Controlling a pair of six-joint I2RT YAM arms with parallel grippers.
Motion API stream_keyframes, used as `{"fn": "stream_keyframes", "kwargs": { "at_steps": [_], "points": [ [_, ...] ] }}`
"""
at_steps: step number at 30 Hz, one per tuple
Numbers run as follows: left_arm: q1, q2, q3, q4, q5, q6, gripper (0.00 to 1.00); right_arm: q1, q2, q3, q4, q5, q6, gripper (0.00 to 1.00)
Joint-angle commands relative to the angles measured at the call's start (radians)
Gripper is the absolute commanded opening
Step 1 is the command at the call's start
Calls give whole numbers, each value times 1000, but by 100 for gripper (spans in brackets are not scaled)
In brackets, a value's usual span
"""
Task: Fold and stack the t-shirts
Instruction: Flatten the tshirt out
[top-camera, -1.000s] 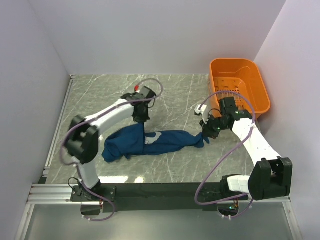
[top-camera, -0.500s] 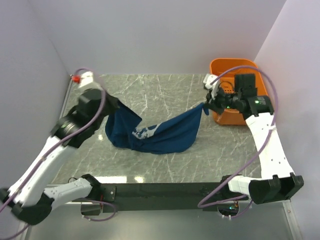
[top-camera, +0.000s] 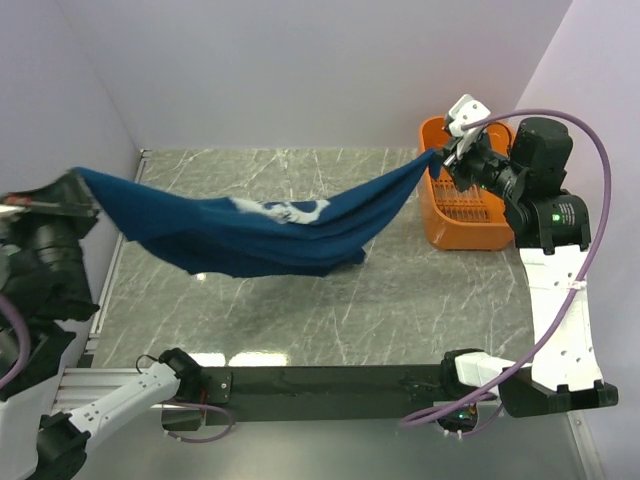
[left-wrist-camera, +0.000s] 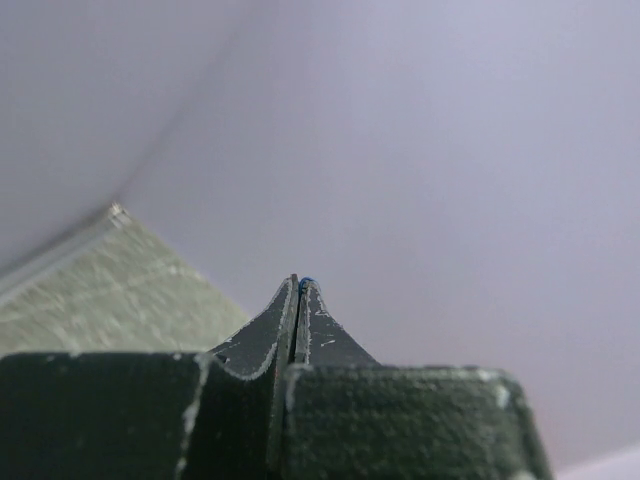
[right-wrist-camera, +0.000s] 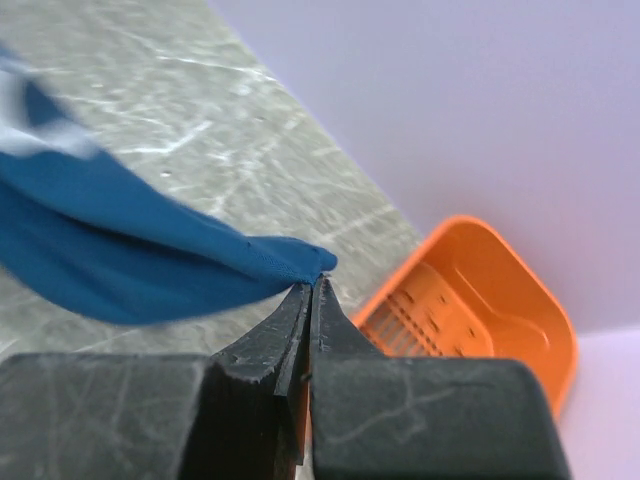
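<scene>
a grey marbled table (top-camera: 400, 300) carries an orange basket (top-camera: 465, 225) (slotted walls) at its far right corner.

Dark navy against orange, veined grey-green stone and pale lilac.

The t-shirt (top-camera: 250, 235) is shown in deep navy blue, broken on the chest by a pale, whitish print (top-camera: 282, 210) whose figure is blurred. The basket (top-camera: 465, 236) is coloured bright orange, with a slotted grid pattern on its floor. The table (top-camera: 400, 290) is patterned as grey-green marble crossed by thin white veins. The walls (top-camera: 300, 70) are seen in plain pale lilac-white. The right arm (top-camera: 555, 290) is finished in white with black joints, and a purple cable (top-camera: 590, 170) is looped along it. The left gripper (left-wrist-camera: 300, 288) and right gripper (right-wrist-camera: 311, 292) are rendered in matte black with light scuff marks.
</scene>
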Motion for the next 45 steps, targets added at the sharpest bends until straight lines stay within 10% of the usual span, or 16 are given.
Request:
{"fn": "stream_keyframes", "kwargs": {
  "at_steps": [1, 13, 21, 28, 34, 45],
  "points": [
    [5, -21, 21, 185, -142, 155, 1, -24, -6, 18, 99, 126, 65, 0],
    [-8, -22, 30, 347, -208, 342, 1, -137, 80, 70, 97, -19, 162, 0],
    [-3, 184, -36, 747, -199, 614, 1, -70, 353, 342, 77, -61, 350, 0],
    [230, 513, 472, 442, 98, 317, 1, -62, 577, 735, 302, 137, 593, 0],
    [238, 560, 654, 514, 178, 339, 1, -137, 513, 759, 474, 137, 746, 0],
    [236, 51, -67, 239, 132, 18, 1, -257, 252, 215, 396, -256, 569, 0]
  ]
}}
